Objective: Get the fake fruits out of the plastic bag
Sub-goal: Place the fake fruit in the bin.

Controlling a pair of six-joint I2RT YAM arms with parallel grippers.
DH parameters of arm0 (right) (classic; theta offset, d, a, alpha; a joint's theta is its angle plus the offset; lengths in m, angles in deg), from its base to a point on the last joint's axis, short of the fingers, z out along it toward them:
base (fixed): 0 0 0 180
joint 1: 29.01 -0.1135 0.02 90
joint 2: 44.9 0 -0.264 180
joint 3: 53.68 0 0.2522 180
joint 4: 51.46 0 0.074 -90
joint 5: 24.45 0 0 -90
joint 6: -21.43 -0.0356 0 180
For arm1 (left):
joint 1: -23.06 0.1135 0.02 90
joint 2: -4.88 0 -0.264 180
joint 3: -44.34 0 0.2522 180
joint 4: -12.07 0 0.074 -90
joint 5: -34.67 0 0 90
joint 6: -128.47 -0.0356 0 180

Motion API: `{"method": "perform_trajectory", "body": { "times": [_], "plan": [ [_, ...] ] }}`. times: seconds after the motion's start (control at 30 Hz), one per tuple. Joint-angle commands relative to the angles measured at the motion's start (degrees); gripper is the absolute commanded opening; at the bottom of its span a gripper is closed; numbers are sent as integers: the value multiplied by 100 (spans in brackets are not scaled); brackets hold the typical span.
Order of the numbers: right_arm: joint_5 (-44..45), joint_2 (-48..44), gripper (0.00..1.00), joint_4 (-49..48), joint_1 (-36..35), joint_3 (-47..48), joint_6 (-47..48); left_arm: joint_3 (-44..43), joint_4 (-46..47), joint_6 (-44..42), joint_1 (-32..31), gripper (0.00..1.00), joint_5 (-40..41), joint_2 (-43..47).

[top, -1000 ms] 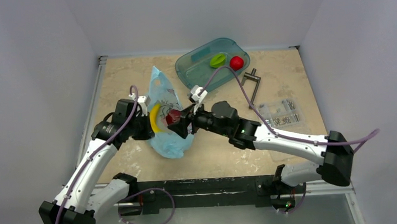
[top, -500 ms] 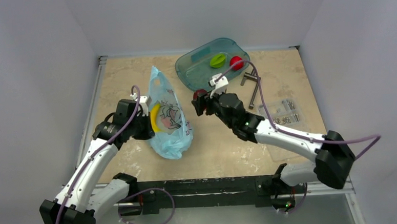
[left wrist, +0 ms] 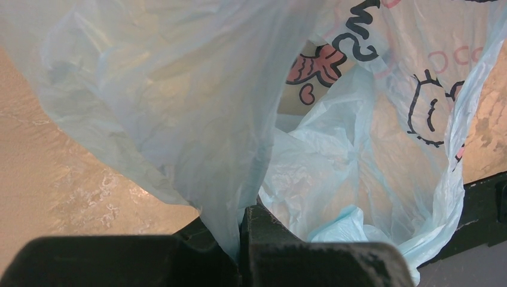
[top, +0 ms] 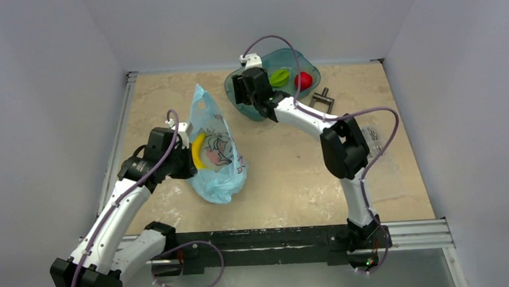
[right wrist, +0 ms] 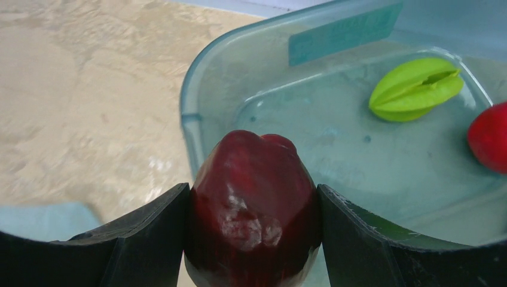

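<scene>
L gripper (left wrist: 241,238), near left, is fully closed and pinches a fold of the light-blue plastic bag (top: 219,179) on the table (top: 287,181). The yellow banana (top: 198,152) sits inside the bag. Farther, R gripper (right wrist: 254,206) clamps the dark maroon fruit (right wrist: 251,191) betw. both fingers, above the left rim of the teal container (right wrist: 187,110), which holds a green ridged fruit (top: 278,77) and a red fruit (top: 303,80).

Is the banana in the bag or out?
In: the banana lies inside the bag, beside the left gripper pinching the bag's edge.
</scene>
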Motion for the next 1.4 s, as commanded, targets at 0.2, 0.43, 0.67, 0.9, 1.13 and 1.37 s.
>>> {"method": "perform_trajectory", "body": {
  "times": [0.2,0.43,0.67,0.9,1.13,1.37],
  "plan": [
    [-603,1673,20,1321,492,2401,246,32,123,-64,-29,0,62,79],
    [-941,2092,50,1467,547,2616,131,24,127,-70,-34,0,40,46],
    [-905,1778,91,1761,548,2742,243,17,119,-90,-38,0,-10,-5],
    [-769,568,99,1918,547,2035,178,4,137,-103,-35,0,-65,-19],
    [-2111,-1789,93,843,483,-873,-525,-1,156,-134,-31,0,-177,-54],
    [-3681,-3844,70,-550,21,-3406,-1034,-10,176,-186,-32,0,-392,-116]
  ]
}}
